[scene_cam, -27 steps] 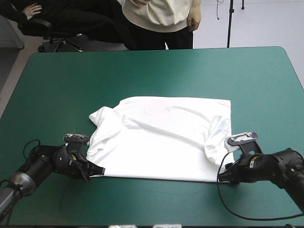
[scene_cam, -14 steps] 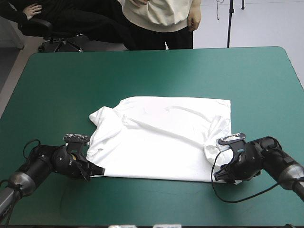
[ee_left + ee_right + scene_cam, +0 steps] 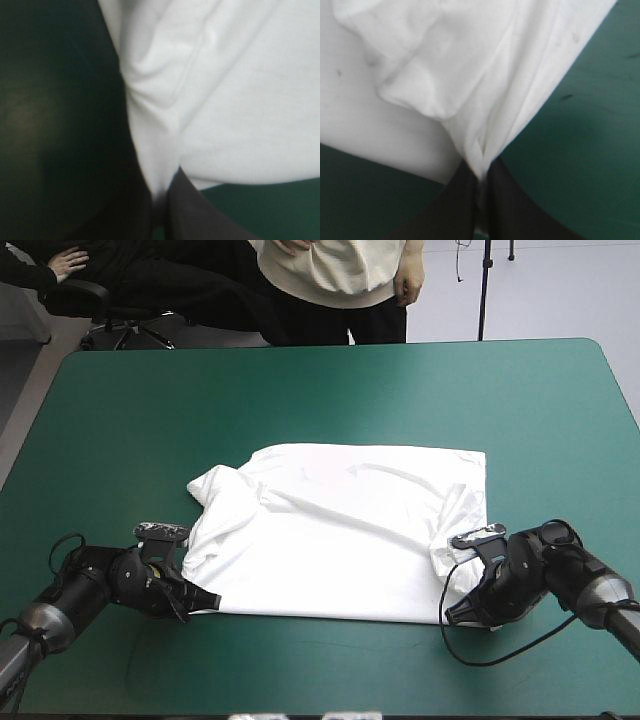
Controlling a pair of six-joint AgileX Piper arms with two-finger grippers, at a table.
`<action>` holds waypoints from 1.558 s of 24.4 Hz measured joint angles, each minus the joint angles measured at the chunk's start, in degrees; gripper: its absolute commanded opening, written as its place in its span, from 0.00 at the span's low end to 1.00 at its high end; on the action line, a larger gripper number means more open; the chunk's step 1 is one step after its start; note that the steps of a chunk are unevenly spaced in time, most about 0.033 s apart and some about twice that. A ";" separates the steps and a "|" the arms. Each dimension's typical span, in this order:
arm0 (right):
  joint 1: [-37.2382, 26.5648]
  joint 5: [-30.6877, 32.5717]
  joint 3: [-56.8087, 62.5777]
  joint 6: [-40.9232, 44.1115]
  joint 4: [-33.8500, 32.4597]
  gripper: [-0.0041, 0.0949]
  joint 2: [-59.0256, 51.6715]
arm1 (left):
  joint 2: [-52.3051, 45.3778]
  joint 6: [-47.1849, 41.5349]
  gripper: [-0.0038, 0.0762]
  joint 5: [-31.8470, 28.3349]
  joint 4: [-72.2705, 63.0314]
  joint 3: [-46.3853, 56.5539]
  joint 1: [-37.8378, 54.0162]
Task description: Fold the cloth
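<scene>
From above, we are seeing the T-shirt [image 3: 340,530] lying spread flat on the teal-green cover [image 3: 300,390], with our left gripper [image 3: 205,598] at the T-shirt's near-left corner and our right gripper [image 3: 455,612] at its near-right corner. In the left wrist view, the fingers [image 3: 200,217] are pinching the T-shirt's hem, nearly closed. In the right wrist view, they are pinching a gathered corner likewise. We are judging both grasps made for a fold. Next we are needing to lift evenly and carry toward the T-shirt's far edge.
</scene>
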 measured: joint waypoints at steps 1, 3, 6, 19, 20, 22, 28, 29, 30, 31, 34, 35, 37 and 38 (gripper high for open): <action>0.00 0.15 0.00 -0.47 0.00 0.02 -0.53 | -0.35 0.00 0.03 0.00 0.06 0.00 0.00; 0.00 0.97 0.10 -0.89 0.00 0.02 -2.11 | -1.56 -0.36 0.03 0.16 0.63 0.00 0.00; 0.00 4.31 0.10 -1.02 0.00 0.02 -6.45 | -4.78 -1.65 0.03 1.99 1.74 0.00 0.00; 0.00 15.14 -2.67 1.94 2.58 0.02 -28.20 | -16.07 -3.05 0.03 14.99 4.62 -5.27 0.00; 0.00 13.51 -3.74 2.97 0.95 0.02 -28.18 | -14.95 -4.00 0.03 13.37 5.77 -7.78 0.00; 0.00 10.67 -4.73 3.80 -1.01 0.02 -26.39 | -11.58 -4.88 0.03 10.54 6.87 -11.12 0.00; -0.56 -2.41 -6.03 4.23 -2.97 0.02 -16.86 | 1.88 -7.07 0.03 1.34 8.30 -18.82 0.00; -1.08 -4.45 -6.63 4.23 -2.97 0.02 -15.40 | 3.53 -7.14 0.03 0.38 8.36 -19.84 0.00; -1.71 -6.09 -7.18 4.23 -2.97 0.02 -13.95 | 5.08 -7.16 0.03 -0.73 8.44 -21.13 0.00; -2.42 -7.98 -7.92 4.23 -3.03 0.02 -12.53 | 6.54 -7.21 0.03 -1.79 8.63 -22.64 0.00; -5.40 -14.48 -10.98 2.47 -3.02 0.02 -6.98 | 12.07 -7.43 0.03 -5.29 9.19 -26.35 0.00; -6.42 -15.78 -11.94 1.57 -3.02 0.02 -4.75 | 13.84 -7.56 0.03 -7.17 9.21 -26.80 0.00; -7.63 -16.74 -13.05 0.98 -3.02 0.02 -1.98 | 15.83 -7.57 0.03 -9.17 9.26 -26.93 0.00; -8.21 -17.08 -13.42 0.84 -3.02 0.03 -0.70 | 16.58 -7.57 0.03 -9.76 9.26 -26.93 0.00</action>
